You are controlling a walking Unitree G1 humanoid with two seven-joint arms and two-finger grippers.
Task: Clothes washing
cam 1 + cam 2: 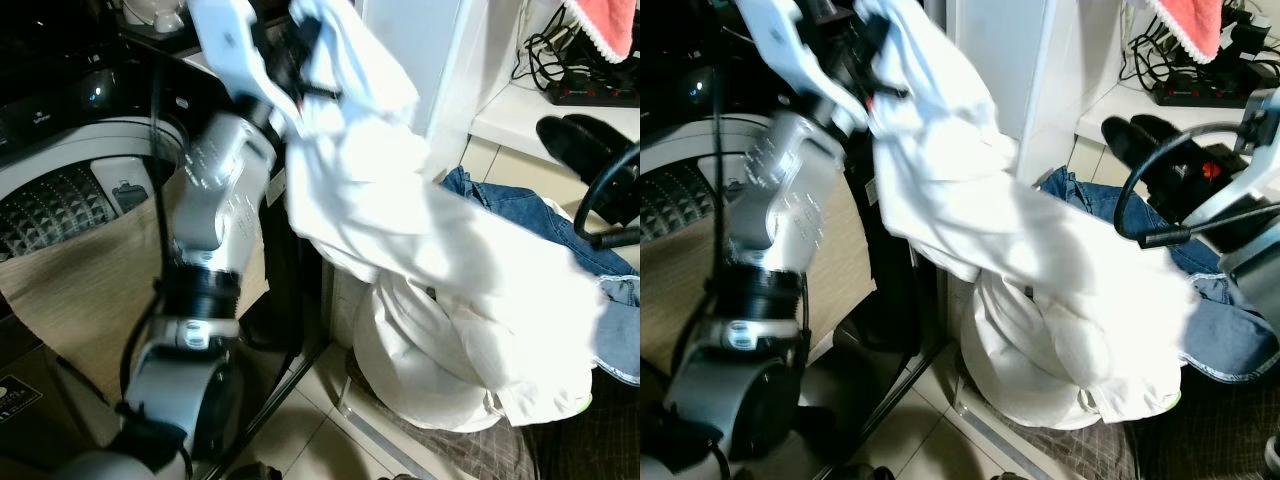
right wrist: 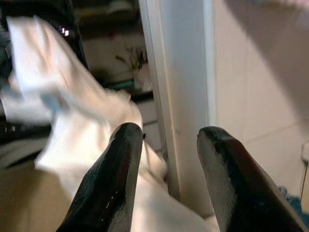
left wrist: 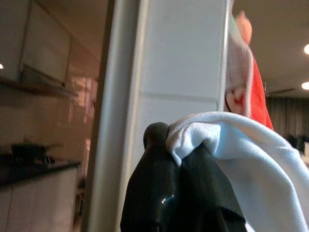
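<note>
White garment point(image 1: 380, 190) apparently in left tool point(image 1: 300, 55)

white garment point(image 1: 400, 200) | held aloft, draped down onto pile; jeans point(image 1: 520, 215) | crumpled behind; washing machine point(image 1: 70, 200) | drum open

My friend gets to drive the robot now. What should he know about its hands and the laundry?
Left gripper: shut on the big white cloth garment, held high beside the open washing machine drum.
Right gripper: open, holding nothing, near the garment.
Blue denim jeans lie on the pile behind it.
Done: garment lifted, though its tail hangs on the pile.
Left: drop it into the drum, then the jeans.
</note>
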